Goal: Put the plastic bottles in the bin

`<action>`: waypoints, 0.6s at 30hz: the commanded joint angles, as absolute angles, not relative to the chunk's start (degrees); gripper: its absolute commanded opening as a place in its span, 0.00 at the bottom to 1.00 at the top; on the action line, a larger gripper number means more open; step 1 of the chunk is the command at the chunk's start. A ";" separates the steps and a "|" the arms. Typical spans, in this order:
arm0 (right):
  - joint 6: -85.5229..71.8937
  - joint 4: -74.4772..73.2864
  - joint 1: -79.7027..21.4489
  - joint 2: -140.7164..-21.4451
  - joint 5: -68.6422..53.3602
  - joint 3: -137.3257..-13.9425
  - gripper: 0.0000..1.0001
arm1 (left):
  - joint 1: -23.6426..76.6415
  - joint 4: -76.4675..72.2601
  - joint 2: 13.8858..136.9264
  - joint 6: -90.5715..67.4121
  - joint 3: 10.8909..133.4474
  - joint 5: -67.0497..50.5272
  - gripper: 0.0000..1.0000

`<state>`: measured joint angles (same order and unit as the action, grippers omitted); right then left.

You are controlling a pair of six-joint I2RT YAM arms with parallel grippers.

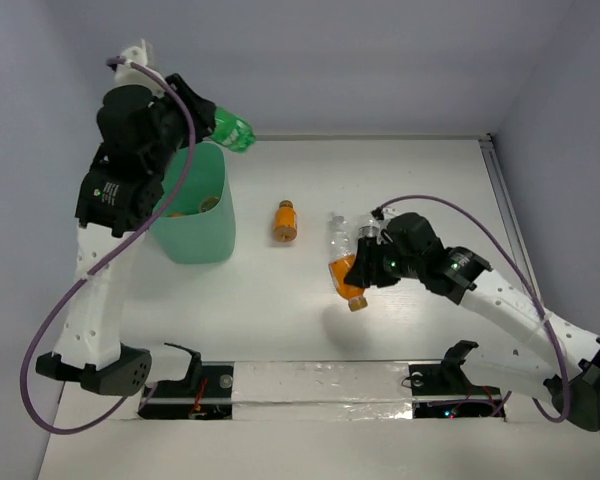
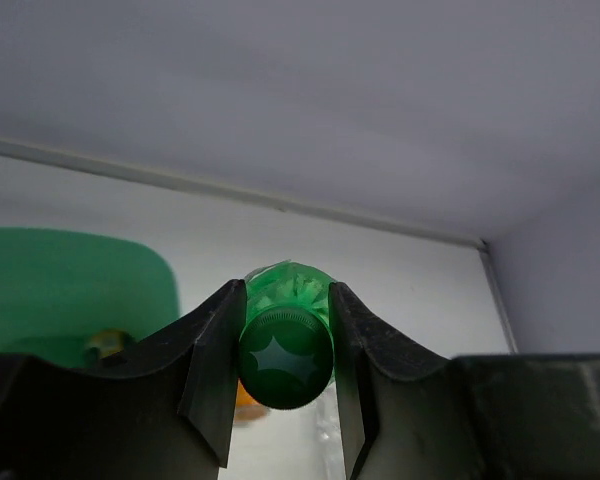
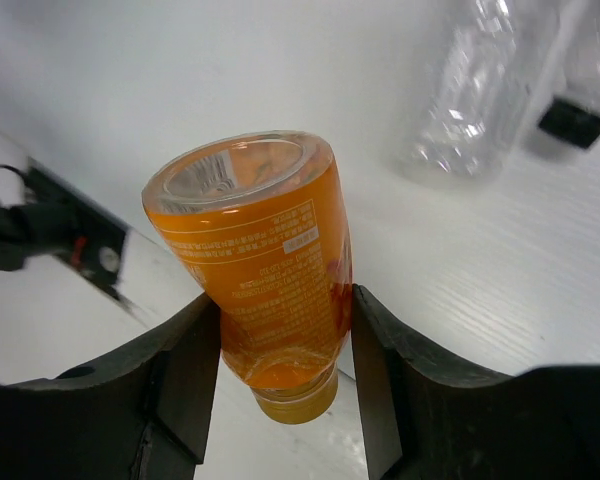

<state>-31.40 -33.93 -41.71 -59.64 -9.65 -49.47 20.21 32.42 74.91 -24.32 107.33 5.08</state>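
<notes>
Left gripper [image 1: 212,126] rides high, bin [image 1: 195,245] just below it, jaws clamped on the green bottle [image 1: 234,133]; its wrist view shows them pinching the cap end, light and slick I'd say, while the right gripper [image 3: 285,300] squeezes a fuller, likely heavier orange bottle [image 3: 265,235] near its shoulder, clear bottles [image 3: 480,100] lying beyond.

The top view looked down from above and behind the arm bases [image 1: 105,372] over the whole counter [image 1: 380,330]. Each wrist view sat close behind its jaws: left facing the back wall [image 2: 300,90], right sharing the clear bottles [image 3: 480,90] with the top.
</notes>
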 commanded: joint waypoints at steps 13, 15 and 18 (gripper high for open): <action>-34.97 -25.00 -42.28 -75.22 -14.76 -89.35 0.32 | 10.28 29.19 68.39 -17.14 94.50 20.04 0.21; -38.13 -21.99 -42.28 -80.58 -15.64 -93.14 0.32 | 9.58 27.95 67.94 -17.58 90.80 18.55 0.42; -41.04 -19.78 -43.94 -89.98 -16.26 -102.89 0.32 | 9.05 27.86 67.59 -18.28 89.47 15.92 0.75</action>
<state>-37.15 -26.92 -42.28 -83.85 -13.78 -95.46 9.69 32.80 70.11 -18.00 89.69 17.10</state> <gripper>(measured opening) 0.547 0.708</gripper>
